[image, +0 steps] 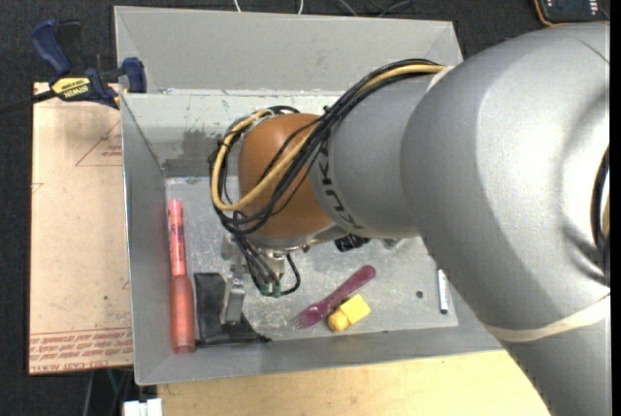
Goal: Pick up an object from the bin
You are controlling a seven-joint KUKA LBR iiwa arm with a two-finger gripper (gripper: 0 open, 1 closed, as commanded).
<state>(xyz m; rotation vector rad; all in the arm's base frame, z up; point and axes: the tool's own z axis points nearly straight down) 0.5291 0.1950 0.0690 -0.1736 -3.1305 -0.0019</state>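
Note:
My gripper [236,296] comes down under the orange wrist cover to the bin's front left. Its tip is at the right edge of a flat black object [212,305] on the bin floor, which runs on as a black strip toward the front wall. Whether the tip touches the object is unclear. Left of it, a long red and pink marker [178,274] lies along the left wall. To the right are a purple spoon-like piece [340,296] and, against it, a small yellow block [348,313].
A thin white stick [443,292] lies near the right wall. The arm and its cables cover the middle and back of the bin. A small dark thing [351,243] peeks out beneath the arm.

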